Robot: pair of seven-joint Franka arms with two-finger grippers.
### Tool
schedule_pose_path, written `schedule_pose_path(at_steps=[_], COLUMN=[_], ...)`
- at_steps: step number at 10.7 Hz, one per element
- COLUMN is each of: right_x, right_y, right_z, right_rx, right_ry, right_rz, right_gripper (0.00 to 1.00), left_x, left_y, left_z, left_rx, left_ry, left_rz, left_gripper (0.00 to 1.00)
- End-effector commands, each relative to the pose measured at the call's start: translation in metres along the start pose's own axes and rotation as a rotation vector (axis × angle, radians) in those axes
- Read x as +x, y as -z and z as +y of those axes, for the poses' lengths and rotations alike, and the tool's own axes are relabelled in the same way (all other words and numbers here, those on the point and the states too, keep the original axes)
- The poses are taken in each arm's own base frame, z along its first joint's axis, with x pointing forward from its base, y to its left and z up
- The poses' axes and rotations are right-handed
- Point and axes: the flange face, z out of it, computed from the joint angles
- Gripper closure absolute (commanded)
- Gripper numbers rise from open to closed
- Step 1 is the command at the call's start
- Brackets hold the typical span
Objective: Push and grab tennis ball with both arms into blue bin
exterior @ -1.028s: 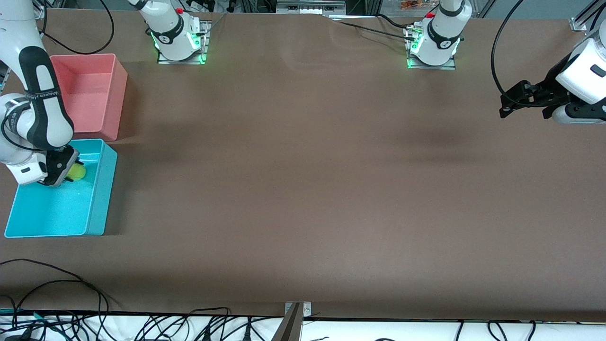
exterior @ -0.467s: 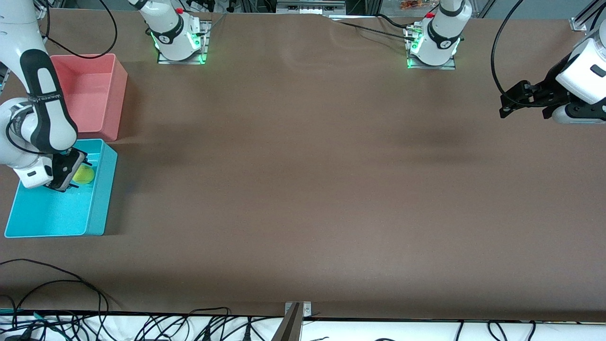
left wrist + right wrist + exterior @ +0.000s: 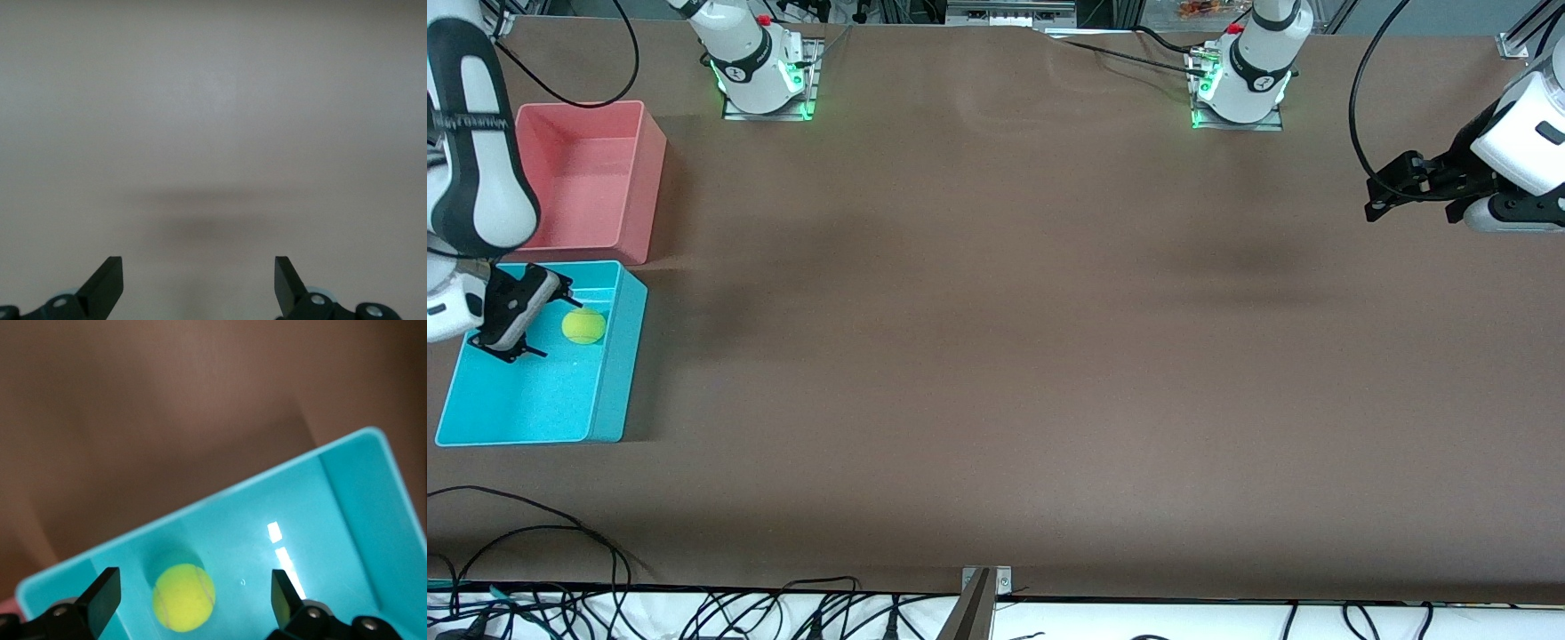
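The yellow-green tennis ball lies loose on the floor of the blue bin, close to the bin's wall toward the table's middle. My right gripper hangs open above the bin beside the ball, its black fingertips well apart and touching nothing. At the left arm's end of the table my left gripper waits open over bare table with nothing between its fingertips.
A pink-red tub stands against the blue bin, farther from the front camera. Both arm bases sit at the table's back edge. Black cables lie along the front edge.
My right gripper opened and let the tennis ball go; the ball dropped to the blue bin's floor. The right arm has risen and drawn away from the ball. The left arm has not moved.
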Motion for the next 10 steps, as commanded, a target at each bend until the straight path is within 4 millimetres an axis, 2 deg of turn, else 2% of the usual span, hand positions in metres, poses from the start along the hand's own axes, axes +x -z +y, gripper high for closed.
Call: schedule_pose_path(at_steps=[1, 3, 5, 7, 10], right_x=[0.042, 0.074, 0.111, 0.130, 0.154], right_y=[0.050, 0.081, 0.097, 0.108, 0.137], right_z=[-0.051, -0.078, -0.087, -0.084, -0.075], right_rx=[-0.014, 0.059, 0.092, 0.077, 0.045], right_ry=[-0.145, -0.287, -0.383, -0.488, -0.540], right_rz=[0.056, 0.067, 0.065, 0.071, 0.096], right_gripper=[0.00, 0.00, 0.00, 0.00, 0.00], left_x=[0.002, 0.001, 0.001, 0.001, 0.001], left_y=[0.006, 0.006, 0.006, 0.006, 0.006], left_z=[0.000, 0.002, 0.006, 0.002, 0.003], left_rx=[-0.014, -0.014, -0.012, -0.012, -0.012], left_ry=[0.009, 0.008, 0.007, 0.003, 0.000], left_rz=[-0.003, -0.003, -0.003, -0.005, -0.005], left_gripper=[0.00, 0.00, 0.00, 0.00, 0.00])
